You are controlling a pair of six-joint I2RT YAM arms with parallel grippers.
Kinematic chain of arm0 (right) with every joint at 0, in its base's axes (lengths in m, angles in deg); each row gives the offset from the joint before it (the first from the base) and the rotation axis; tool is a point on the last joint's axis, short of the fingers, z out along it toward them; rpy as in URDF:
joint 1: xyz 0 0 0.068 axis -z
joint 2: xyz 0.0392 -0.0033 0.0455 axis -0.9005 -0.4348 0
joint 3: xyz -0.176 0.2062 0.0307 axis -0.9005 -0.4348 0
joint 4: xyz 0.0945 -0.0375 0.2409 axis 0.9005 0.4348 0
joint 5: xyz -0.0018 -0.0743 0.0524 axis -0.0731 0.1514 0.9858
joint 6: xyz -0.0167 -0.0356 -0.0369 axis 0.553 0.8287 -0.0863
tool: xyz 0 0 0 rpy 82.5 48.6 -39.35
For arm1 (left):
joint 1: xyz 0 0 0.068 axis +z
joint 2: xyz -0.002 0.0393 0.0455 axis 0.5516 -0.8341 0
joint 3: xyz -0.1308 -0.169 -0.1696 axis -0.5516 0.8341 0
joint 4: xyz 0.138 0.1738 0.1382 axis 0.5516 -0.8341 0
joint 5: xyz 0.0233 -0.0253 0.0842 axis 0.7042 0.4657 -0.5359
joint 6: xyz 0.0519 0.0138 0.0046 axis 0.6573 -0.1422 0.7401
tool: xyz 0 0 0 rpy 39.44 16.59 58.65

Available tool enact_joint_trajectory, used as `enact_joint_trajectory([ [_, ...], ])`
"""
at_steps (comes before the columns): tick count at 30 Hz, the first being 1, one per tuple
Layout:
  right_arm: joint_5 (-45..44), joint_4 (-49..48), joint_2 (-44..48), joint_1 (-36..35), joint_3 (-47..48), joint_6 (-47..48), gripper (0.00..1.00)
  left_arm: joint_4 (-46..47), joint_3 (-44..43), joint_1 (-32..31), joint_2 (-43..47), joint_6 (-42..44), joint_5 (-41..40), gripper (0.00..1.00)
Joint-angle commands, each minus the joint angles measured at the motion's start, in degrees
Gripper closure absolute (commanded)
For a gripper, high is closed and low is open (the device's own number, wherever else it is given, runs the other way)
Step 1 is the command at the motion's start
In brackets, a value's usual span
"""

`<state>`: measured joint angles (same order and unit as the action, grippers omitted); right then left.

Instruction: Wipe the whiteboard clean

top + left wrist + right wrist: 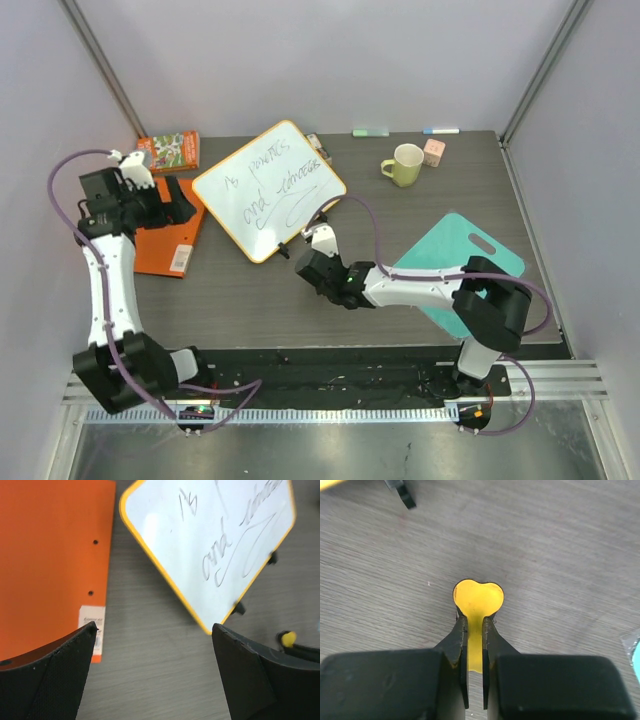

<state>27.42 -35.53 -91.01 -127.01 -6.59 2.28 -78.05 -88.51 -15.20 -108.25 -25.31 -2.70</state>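
- Pale walls are enclosing a grey wood-grain bench [250, 310], and two arms are reaching in from its near edge.
- The whiteboard [268, 190] is lying flat on the far-left part of the bench. It is turned like a diamond, with one corner pointing towards the near edge.
- Its long axis (judging by the lines of dark handwriting [275, 170]) is running from near-left to far-right.
- Only the top view is taking in the whole layout. An orange folder [170, 240] is lying just left of the board, a green mug [403, 165] is standing at the back, and a teal cutting board [470, 255] is showing partly behind the right arm.
- The left wrist view is showing the left jaws standing wide apart and gripping nothing. Their fingers [50, 675] are hanging over the folder's edge and bare bench, with the board ahead of them.
- The right wrist view is giving the close look. The right jaws are clamping a small yellow piece [477, 605], and its two-lobed tip is poking past the fingertips above bare bench.
- In the top view those jaws are sitting just beside the board's near corner (the yellow piece is too small to make out there).
- The right wrist view is also catching a black clip [405, 497] at its upper edge.
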Motion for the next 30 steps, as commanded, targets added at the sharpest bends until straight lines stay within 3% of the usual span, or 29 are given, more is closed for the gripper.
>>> enact_joint_trajectory([
  [1, -3.80, -2.53, 4.35, 0.12, 1.83, 1.97, 0.99, 7.21, -4.41, 6.06, -8.59, -8.44, 21.73, 0.05],
  [6, -2.93, -4.55, 3.74, 1.35, 5.00, 3.74, 0.99, 17.65, -5.91, 7.03, -19.31, -15.66, 27.63, 0.14],
  [9, -0.31, -6.39, 3.30, 3.63, 6.85, 4.09, 0.99, 23.29, -6.34, 6.86, -22.75, -18.91, 29.57, 0.14],
  [17, 4.28, -9.91, 2.24, 8.46, 10.01, 6.02, 0.99, 24.19, -15.12, 5.28, -35.49, -18.57, 28.70, 0.19],
  [27, 7.26, -13.43, -0.04, 11.72, 10.98, 8.04, 0.99, 24.01, -17.68, 0.53, -42.53, -14.70, 24.74, 0.19],
  [30, 8.49, -13.52, -1.62, 12.33, 12.82, 9.27, 0.99, 24.19, -17.60, 0.26, -43.50, -14.17, 24.73, 0.24],
])
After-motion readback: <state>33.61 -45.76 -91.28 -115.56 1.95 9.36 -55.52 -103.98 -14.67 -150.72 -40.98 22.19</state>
